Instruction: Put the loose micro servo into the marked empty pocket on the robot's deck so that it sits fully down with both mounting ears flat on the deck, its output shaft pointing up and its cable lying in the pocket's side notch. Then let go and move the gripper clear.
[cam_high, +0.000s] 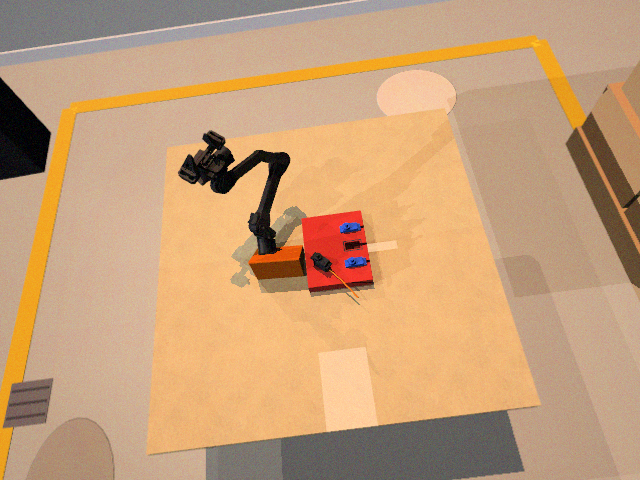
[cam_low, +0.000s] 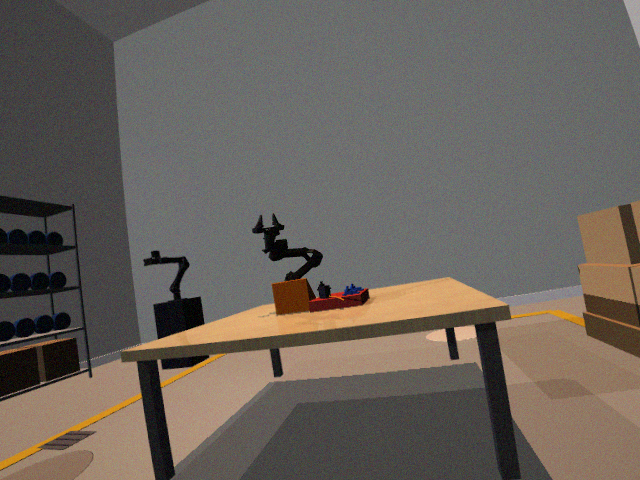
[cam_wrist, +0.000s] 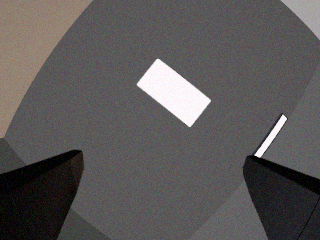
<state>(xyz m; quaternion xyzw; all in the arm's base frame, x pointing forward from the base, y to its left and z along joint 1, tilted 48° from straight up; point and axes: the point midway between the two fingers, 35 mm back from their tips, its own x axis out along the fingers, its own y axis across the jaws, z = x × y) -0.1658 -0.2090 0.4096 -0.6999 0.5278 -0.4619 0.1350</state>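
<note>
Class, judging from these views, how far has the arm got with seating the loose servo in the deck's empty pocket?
Nothing is done yet. The black micro servo lies loose on the red deck, beside the empty pocket between two blue servos. The gripper is open, raised, pointing upward, holding nothing. Left: grasp, seat, release, retreat.

Empty pocket (cam_high: 354, 244) between two blue servos (cam_high: 350, 227).
</note>
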